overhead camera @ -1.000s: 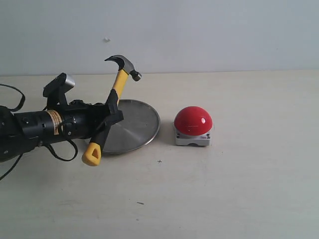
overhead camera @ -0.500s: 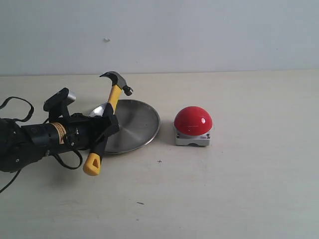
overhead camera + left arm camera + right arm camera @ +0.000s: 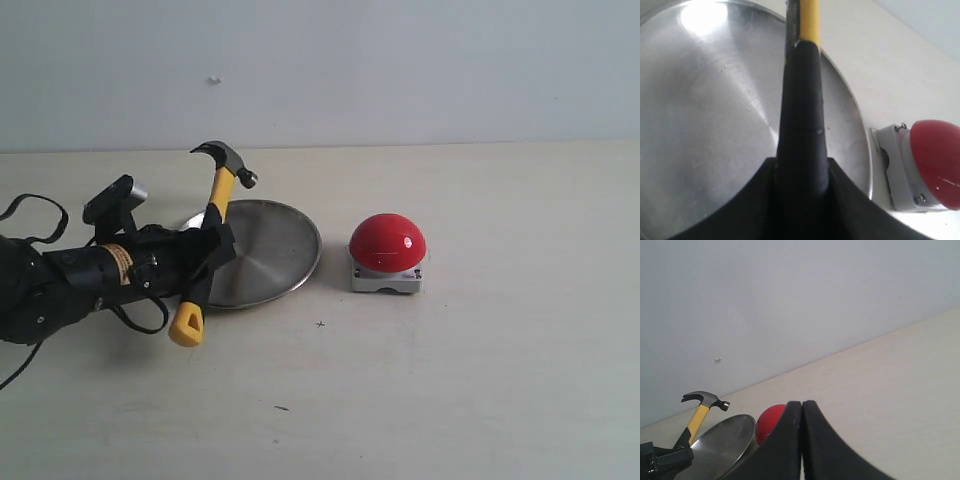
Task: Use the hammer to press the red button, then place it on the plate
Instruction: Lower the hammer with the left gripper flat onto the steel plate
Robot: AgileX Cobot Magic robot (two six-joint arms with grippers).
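Note:
My left gripper [image 3: 212, 250] is shut on the hammer's [image 3: 219, 194] black sleeve [image 3: 801, 115], holding it steeply tilted at the left edge of the plate [image 3: 270, 250]. The dark head [image 3: 226, 159] is up and leans over the plate's far left rim; the yellow looped end [image 3: 186, 325] hangs just above the table. The red button [image 3: 388, 243] sits on its grey base to the right of the plate, apart from it. In the right wrist view my right gripper [image 3: 802, 405] is shut and empty, with the red button [image 3: 769, 422], the plate [image 3: 725, 442] and the hammer [image 3: 698, 417] beyond it.
The left arm [image 3: 70, 275] lies low across the table's left side with loose black cables [image 3: 30, 215]. A pale wall [image 3: 400, 60] closes the far side of the table. Small dark specks [image 3: 320, 324] mark the tabletop in front of the plate.
The left arm has lowered and drawn back to the left with the hammer. The head has dropped closer to the plate, and the looped end is near the table.

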